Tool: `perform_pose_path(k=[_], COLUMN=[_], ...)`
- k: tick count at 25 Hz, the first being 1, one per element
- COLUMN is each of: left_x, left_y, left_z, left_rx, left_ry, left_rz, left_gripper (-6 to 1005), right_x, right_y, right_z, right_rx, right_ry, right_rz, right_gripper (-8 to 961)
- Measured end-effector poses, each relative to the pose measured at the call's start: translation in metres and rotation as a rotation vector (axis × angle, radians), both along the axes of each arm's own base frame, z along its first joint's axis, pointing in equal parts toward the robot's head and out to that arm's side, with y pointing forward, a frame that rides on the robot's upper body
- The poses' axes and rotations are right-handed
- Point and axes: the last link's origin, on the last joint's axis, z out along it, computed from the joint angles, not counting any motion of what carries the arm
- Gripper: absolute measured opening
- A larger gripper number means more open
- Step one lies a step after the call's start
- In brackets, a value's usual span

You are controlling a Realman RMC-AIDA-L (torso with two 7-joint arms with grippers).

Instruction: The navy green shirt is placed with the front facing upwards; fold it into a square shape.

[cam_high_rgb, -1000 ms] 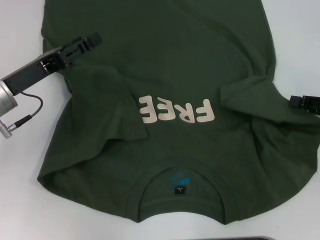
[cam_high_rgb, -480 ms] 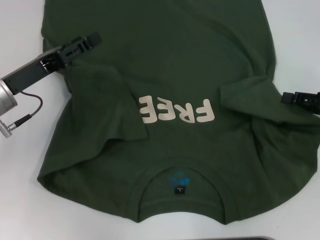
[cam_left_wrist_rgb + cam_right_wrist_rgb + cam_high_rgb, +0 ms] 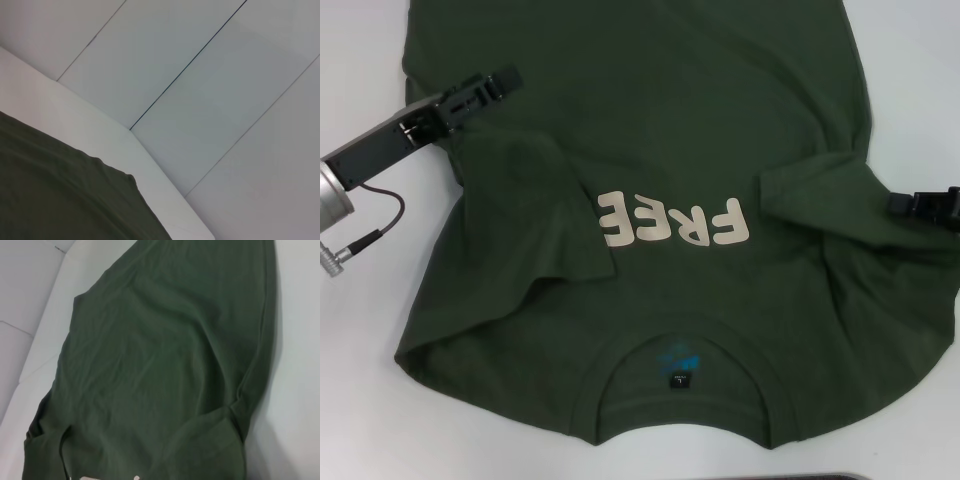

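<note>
- left gripper (image 3: 498,80), fingers together, hovers over the navy green shirt (image 3: 650,120) just above the folded-in sleeve (image 3: 520,215).
- right gripper (image 3: 925,205) sits at the shirt's edge beside the other sleeve (image 3: 810,190); can't tell its fingers.
- i'd say pinch both side edges evenly before folding inward.

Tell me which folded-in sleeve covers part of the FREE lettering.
The sleeve on the robot's left: its edge overlaps the lettering. The right sleeve stops short.

Cream block letters "FREE" (image 3: 674,221) stand across the chest of the navy green shirt (image 3: 650,110), upside down in the head view. The small black neck tag (image 3: 678,381) carries print too small to read.
</note>
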Motion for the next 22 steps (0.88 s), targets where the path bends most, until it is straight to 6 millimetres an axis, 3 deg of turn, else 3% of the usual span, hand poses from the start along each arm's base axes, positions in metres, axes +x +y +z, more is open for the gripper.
perform_pose_path(k=[6, 9, 22], left_x=[0.001, 0.001, 0.001], left_y=[0.000, 0.000, 0.000], left_z=[0.000, 0.000, -0.002], left_rx=[-0.001, -0.001, -0.001], left_ry=[-0.002, -0.003, -0.001], left_rz=[-0.003, -0.003, 0.003], left_gripper=[846, 846, 846], right_x=[0.000, -0.002, -0.031], right_y=[-0.002, -0.003, -0.003], right_z=[0.001, 0.003, -0.002], right_rx=[-0.002, 0.003, -0.054], right_ry=[-0.001, 0.008, 0.081], right_rz=[0.008, 0.033, 0.218], right_gripper=[83, 4, 7])
